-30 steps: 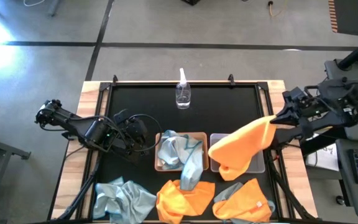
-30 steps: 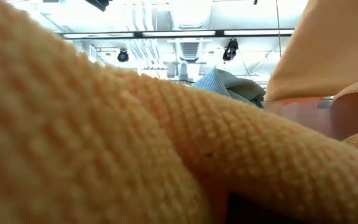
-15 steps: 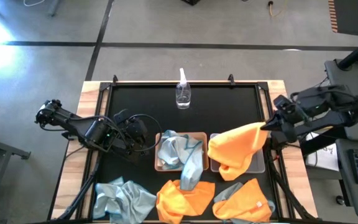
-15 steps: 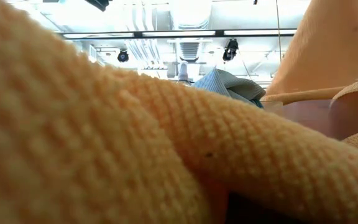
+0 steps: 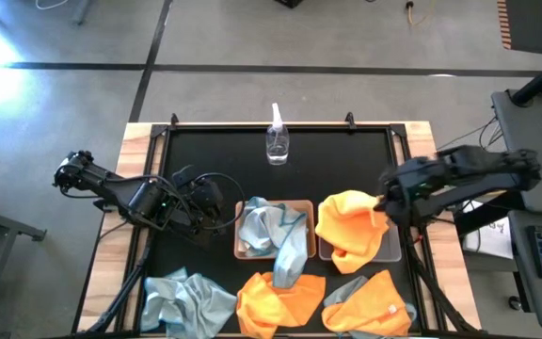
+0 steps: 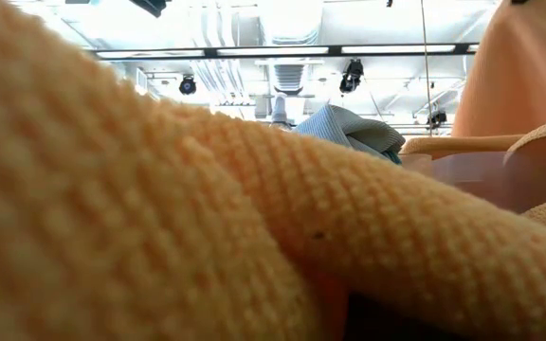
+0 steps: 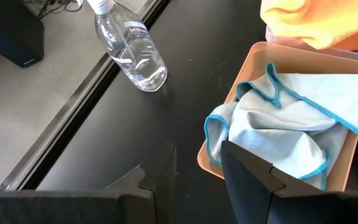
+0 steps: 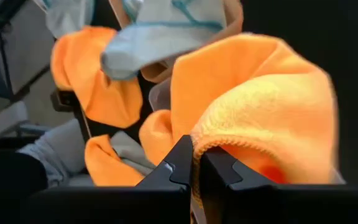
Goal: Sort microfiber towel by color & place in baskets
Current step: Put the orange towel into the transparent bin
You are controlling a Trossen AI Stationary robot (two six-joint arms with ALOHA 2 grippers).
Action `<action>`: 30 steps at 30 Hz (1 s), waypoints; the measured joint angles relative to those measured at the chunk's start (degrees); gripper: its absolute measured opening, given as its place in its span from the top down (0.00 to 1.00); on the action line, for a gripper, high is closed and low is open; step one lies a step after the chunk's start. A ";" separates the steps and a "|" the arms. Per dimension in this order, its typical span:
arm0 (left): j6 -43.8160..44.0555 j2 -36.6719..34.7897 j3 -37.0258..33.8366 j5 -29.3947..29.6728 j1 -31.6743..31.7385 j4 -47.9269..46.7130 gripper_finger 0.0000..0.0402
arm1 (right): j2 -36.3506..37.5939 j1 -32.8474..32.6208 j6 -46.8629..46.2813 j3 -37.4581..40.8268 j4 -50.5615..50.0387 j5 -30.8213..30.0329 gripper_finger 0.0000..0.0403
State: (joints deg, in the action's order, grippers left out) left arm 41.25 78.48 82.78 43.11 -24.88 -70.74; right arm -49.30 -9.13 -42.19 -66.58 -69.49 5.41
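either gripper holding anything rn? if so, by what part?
Right gripper is shut on an orange towel, pinching its hemmed edge, over the grey basket. Left gripper is open, holding nothing.

Orange towel [image 5: 349,224] over grey basket [image 5: 390,250]

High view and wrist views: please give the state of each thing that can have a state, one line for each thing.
Right gripper: shut on the orange towel, over the grey basket.
Left gripper: open, empty, beside the tan basket.
Tan basket: holds a blue-grey towel, part hangs over the rim.
Spray bottle: upright, capped.
Loose towels at the table's front edge: crumpled, not sorted.
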 joint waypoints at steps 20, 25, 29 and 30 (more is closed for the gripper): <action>0.00 0.00 -0.04 0.00 0.00 0.02 0.72 | -11.38 -0.02 2.31 10.76 14.53 13.20 0.98; 0.01 0.00 -0.05 0.00 0.00 0.02 0.72 | -14.73 0.00 2.37 10.56 14.93 13.09 0.98; 0.01 0.00 -0.07 -0.02 0.00 0.02 0.72 | -16.56 -0.02 3.56 9.75 15.24 13.04 0.98; 0.02 0.00 -0.07 -0.02 0.00 0.02 0.72 | -16.61 -0.02 3.87 9.33 15.41 13.04 0.98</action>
State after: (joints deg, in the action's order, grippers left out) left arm 41.28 78.48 82.72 43.09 -24.88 -70.72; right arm -65.91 -9.15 -38.32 -57.25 -54.08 18.46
